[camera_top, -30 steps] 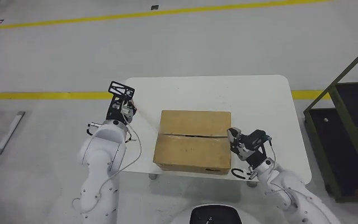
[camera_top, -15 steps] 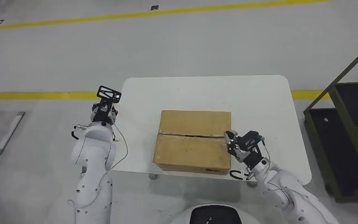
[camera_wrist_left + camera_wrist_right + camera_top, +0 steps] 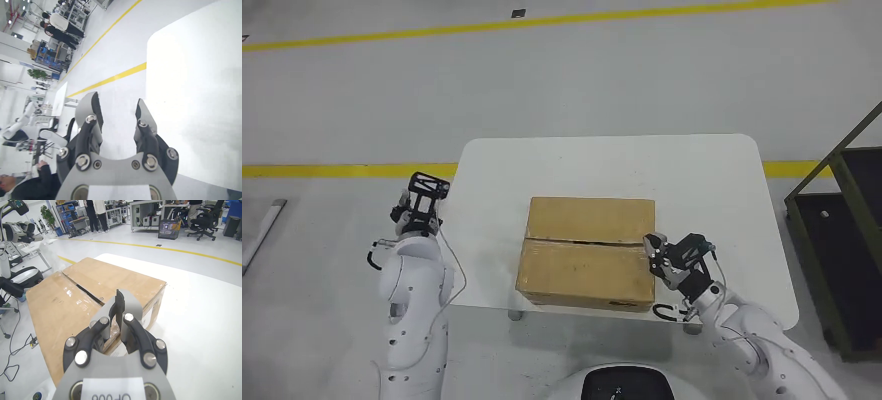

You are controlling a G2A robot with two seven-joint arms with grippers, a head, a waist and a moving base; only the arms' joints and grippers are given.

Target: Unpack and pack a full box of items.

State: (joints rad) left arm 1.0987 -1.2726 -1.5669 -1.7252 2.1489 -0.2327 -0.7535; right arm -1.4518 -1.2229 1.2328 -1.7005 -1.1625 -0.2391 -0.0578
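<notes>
A closed cardboard box (image 3: 590,250) lies in the middle of the white table (image 3: 692,170), its two top flaps meeting at a narrow seam. In the right wrist view the box (image 3: 75,294) shows glossy tape on top. My right gripper (image 3: 653,246) is shut at the box's right end near the seam, and its own view shows my right gripper (image 3: 118,293) with nothing between its fingers. Off the table's left edge, over the floor, my left gripper (image 3: 423,187) stands open. Its own view shows my left gripper (image 3: 117,103) empty beside the table (image 3: 189,75).
A dark metal rack (image 3: 842,250) stands on the floor right of the table. Yellow lines (image 3: 342,170) cross the floor. Bare table surface (image 3: 189,298) lies right of and behind the box. Another robot (image 3: 17,236) stands far off.
My left arm has drawn back from the table's left part to beyond its left edge. My right gripper has stayed at the box's end.
</notes>
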